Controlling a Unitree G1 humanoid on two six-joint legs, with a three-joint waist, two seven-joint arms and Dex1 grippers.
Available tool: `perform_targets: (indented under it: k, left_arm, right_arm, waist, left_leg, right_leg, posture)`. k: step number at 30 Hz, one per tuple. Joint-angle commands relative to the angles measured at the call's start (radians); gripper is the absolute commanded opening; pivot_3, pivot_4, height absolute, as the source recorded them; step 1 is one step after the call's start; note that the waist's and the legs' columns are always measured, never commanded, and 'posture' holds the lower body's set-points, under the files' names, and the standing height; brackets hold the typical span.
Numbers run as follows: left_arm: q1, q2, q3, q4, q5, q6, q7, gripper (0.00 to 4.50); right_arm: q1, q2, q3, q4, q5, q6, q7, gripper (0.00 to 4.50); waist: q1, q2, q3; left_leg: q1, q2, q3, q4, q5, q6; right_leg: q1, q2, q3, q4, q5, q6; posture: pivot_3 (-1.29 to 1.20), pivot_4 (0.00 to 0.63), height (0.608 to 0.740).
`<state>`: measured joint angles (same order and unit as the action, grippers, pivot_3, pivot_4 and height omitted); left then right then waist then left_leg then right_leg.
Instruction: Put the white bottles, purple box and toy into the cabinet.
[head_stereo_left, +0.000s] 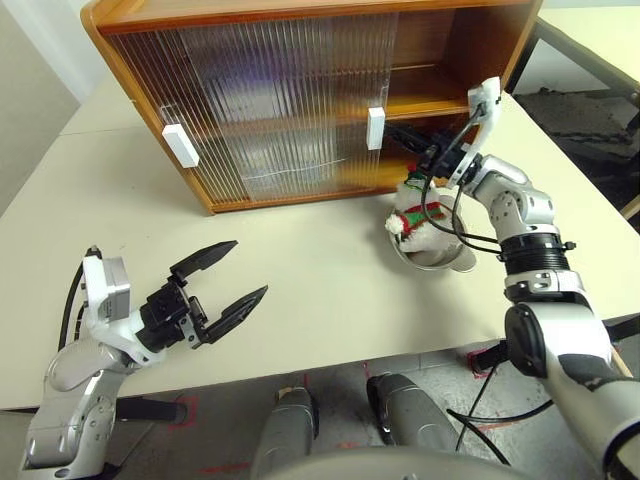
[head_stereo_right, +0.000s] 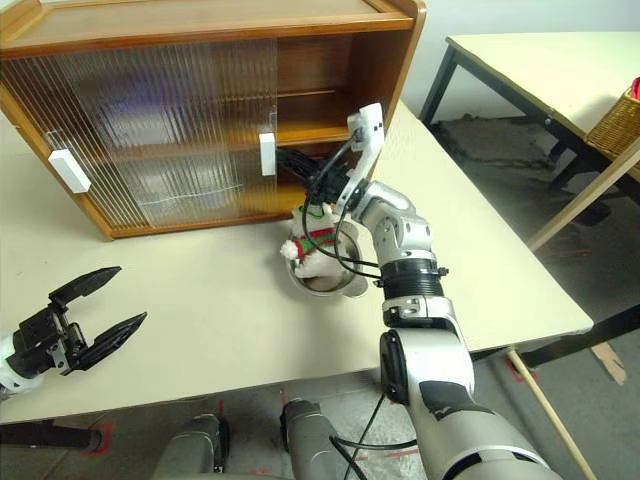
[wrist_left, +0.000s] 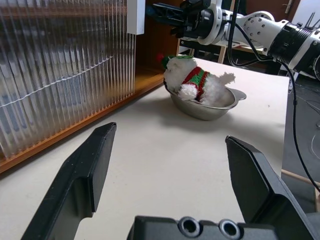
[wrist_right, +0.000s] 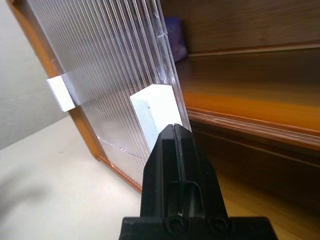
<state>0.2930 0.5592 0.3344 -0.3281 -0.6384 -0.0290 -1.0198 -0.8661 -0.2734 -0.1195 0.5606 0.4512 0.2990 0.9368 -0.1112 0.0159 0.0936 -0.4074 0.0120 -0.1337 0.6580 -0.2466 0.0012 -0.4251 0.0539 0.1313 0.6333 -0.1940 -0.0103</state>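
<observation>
The toy (head_stereo_left: 418, 216), a plush snowman, lies tipped in a steel bowl (head_stereo_left: 440, 255) right of centre in the left eye view, on the table (head_stereo_left: 320, 300) just before the cabinet (head_stereo_left: 300, 90). The right gripper (head_stereo_left: 400, 133), fingers pressed together, sits just above it at the door's white handle (head_stereo_left: 376, 127) (purple box (wrist_right: 175, 32) inside, upper shelf). The left gripper (head_stereo_left: 228, 282), lower left, is spread wide, well apart from the toy.
</observation>
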Motion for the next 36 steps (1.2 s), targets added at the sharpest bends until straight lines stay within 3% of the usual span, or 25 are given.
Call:
perform_targets:
  k: [1, 23, 28, 31, 36]
  left_arm:
    - [0.016, 0.001, 0.009, 0.006, 0.009, -0.01, -0.001, 4.5]
    - [0.02, 0.004, 0.013, 0.017, 0.011, -0.023, 0.007, 4.5]
    - [0.015, 0.0, 0.007, 0.014, 0.011, -0.023, 0.012, 4.5]
    - [-0.004, -0.006, 0.018, 0.013, -0.005, -0.022, 0.025, 4.5]
    - [-0.017, 0.007, 0.03, 0.016, -0.019, -0.01, 0.021, 4.5]
  right_arm:
    - [-0.031, 0.024, 0.02, 0.003, -0.006, 0.001, 0.012, 0.04]
    - [-0.064, 0.111, 0.042, 0.004, -0.003, 0.001, 0.038, 0.04]
    - [-0.054, 0.054, 0.048, 0.015, -0.03, -0.003, 0.057, 0.04]
    - [-0.047, -0.037, 0.05, 0.033, -0.044, 0.02, 0.114, 0.65]
    - [-0.042, -0.193, 0.05, 0.029, -0.029, 0.123, 0.214, 2.48]
  waist:
    - [0.0, 0.0, 0.0]
    - [0.011, 0.0, 0.0]
    - [0.012, 0.0, 0.0]
    - [0.019, 0.0, 0.0]
    - [0.031, 0.0, 0.0]
  left_leg:
    - [0.0, 0.0, 0.0, 0.0, 0.0, 0.0]
    - [-0.001, 0.002, 0.0, -0.001, 0.0, -0.001]
    - [-0.001, 0.003, 0.0, -0.001, 0.0, -0.001]
    - [-0.001, 0.003, 0.0, 0.0, 0.0, -0.001]
    - [-0.002, 0.003, 0.0, 0.001, 0.0, -0.001]
  right_leg:
    - [0.0, 0.0, 0.0, 0.0, 0.0, 0.0]
    - [-0.003, 0.001, -0.001, 0.002, 0.0, -0.003]
    - [-0.003, 0.002, -0.001, 0.002, 0.0, -0.004]
    - [-0.003, 0.002, -0.002, 0.002, 0.0, -0.004]
    - [-0.002, 0.001, -0.002, 0.001, 0.0, -0.004]
  posture:
    - [-0.1, 0.109, 0.74]
    - [-0.09, 0.107, 0.74]
    - [-0.09, 0.11, 0.74]
    - [-0.09, 0.114, 0.74]
    - [-0.11, 0.112, 0.74]
